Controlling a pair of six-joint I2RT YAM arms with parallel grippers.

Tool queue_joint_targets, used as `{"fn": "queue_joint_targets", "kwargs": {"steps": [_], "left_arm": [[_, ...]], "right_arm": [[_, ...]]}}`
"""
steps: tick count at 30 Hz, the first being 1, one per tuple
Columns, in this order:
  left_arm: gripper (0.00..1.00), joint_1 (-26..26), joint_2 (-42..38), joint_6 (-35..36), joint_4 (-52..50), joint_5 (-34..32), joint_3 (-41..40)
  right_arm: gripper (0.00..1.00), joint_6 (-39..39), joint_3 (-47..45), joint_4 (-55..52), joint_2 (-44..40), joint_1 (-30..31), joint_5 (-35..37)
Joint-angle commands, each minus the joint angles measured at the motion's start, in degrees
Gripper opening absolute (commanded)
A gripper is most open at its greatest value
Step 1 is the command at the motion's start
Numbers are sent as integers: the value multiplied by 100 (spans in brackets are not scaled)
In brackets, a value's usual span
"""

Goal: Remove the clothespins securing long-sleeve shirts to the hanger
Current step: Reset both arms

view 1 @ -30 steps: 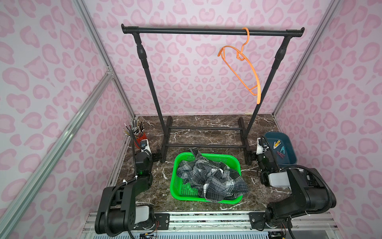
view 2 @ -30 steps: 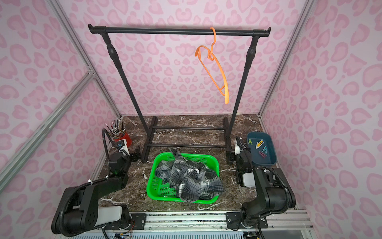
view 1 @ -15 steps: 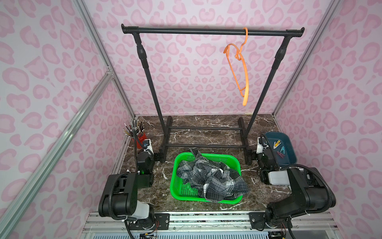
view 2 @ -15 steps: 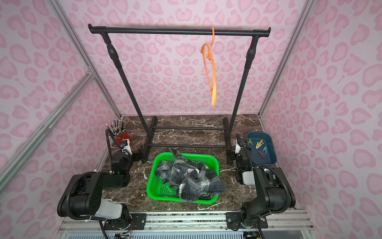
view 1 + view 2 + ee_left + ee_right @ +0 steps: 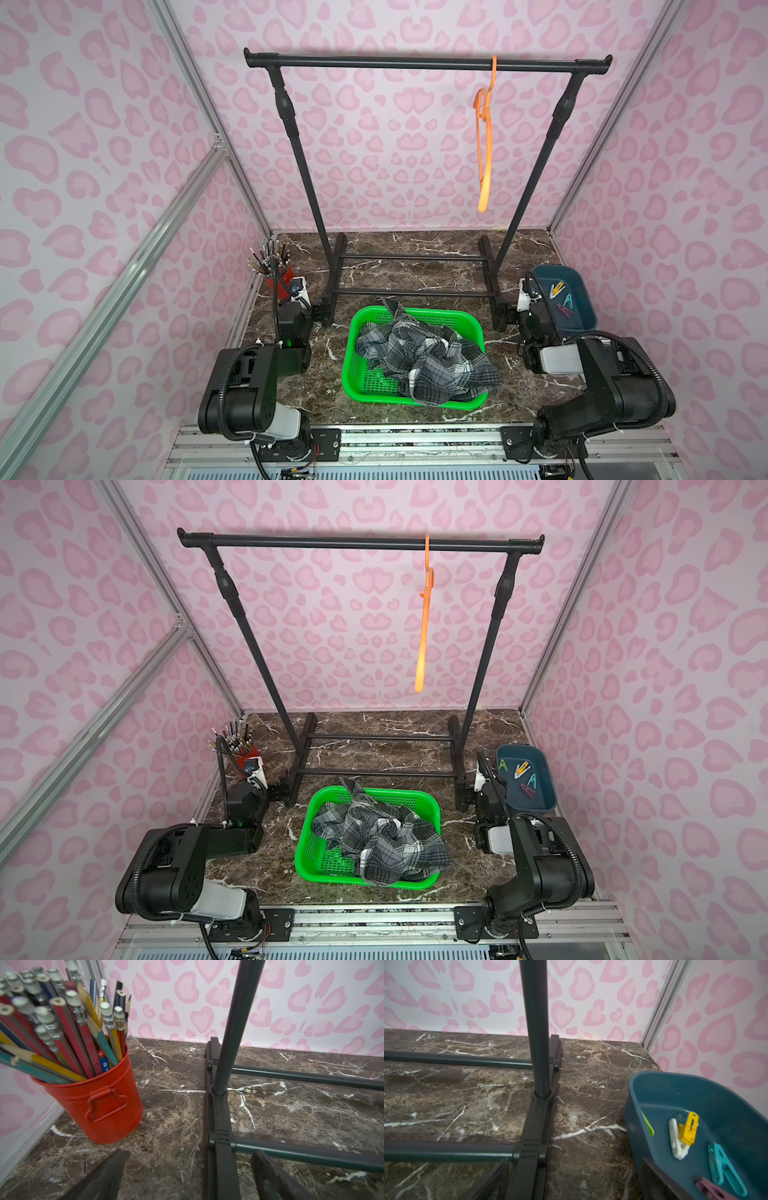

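Note:
The orange hanger (image 5: 484, 145) (image 5: 423, 638) hangs bare and edge-on from the rack's top bar. The plaid long-sleeve shirt (image 5: 424, 357) (image 5: 382, 837) lies crumpled in the green basket (image 5: 353, 386). A yellow clothespin (image 5: 689, 1130) and a white clothespin (image 5: 676, 1140) lie together in the blue tray (image 5: 726, 1105), and show in a top view (image 5: 556, 289). My left gripper (image 5: 190, 1169) (image 5: 320, 311) hovers, open, its jaws either side of the rack's left foot. My right gripper (image 5: 573, 1178) (image 5: 505, 313) is open and empty between the right foot and the tray.
The tall black garment rack (image 5: 415, 62) stands across the back, its feet and crossbars (image 5: 220, 1118) on the marble floor. A red bucket of pencils (image 5: 99, 1105) sits beside the left gripper. The tray also holds a blue clip (image 5: 720, 1165), a dark red clip (image 5: 708, 1190) and a green one.
The hanger has swung from broadside to edge-on on the bar. The left gripper has barely moved; the right arm has stayed still.

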Motion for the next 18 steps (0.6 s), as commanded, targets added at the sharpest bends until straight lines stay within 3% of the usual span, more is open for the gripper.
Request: {"fn": "queue_joint_targets", "kwargs": {"steps": [1, 4, 6, 11, 18], "left_arm": [[97, -2, 7, 57, 68, -82, 39], [97, -2, 4, 57, 68, -74, 39], [97, -2, 3, 57, 68, -74, 39], [97, -2, 3, 57, 68, -70, 39], [97, -2, 3, 57, 61, -75, 35]], "right_arm": [[100, 121, 225, -74, 63, -4, 230], [100, -79, -234, 614, -53, -23, -328], [100, 62, -269, 848, 41, -23, -29], [100, 89, 235, -238, -20, -29, 37], [100, 229, 332, -313, 53, -38, 380]]}}
